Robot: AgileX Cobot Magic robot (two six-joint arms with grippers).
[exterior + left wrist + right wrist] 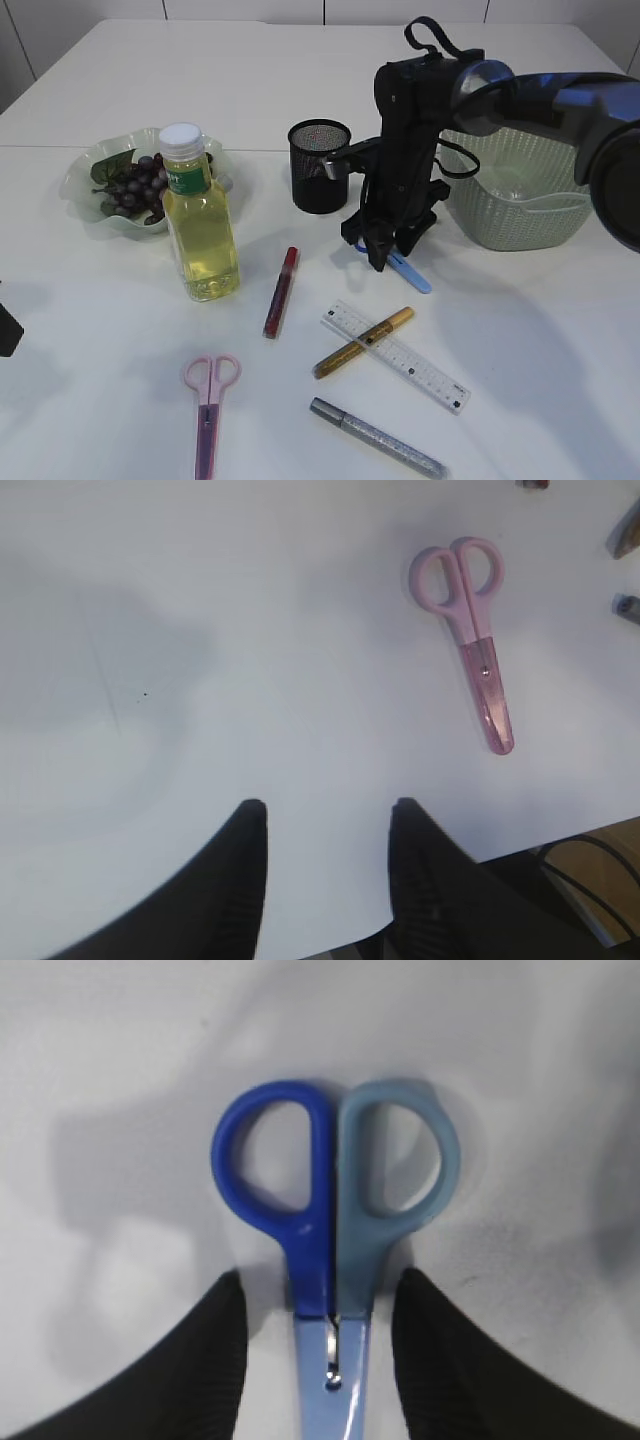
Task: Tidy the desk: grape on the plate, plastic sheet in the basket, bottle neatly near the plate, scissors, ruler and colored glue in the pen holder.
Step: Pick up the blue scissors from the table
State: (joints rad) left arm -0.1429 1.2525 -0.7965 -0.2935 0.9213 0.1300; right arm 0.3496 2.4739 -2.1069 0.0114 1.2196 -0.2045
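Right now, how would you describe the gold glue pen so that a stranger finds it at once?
Start at the black mesh pen holder and come toward the near table edge to the clear ruler. The gold glue pen lies slantwise across it. The red and silver pens lie apart, touching nothing.

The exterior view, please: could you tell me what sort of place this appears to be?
Probably a lab tabletop staged as a desk: a plain white table set with stationery such as a clear plastic ruler and a black mesh pen holder, worked by a black robot gripper.
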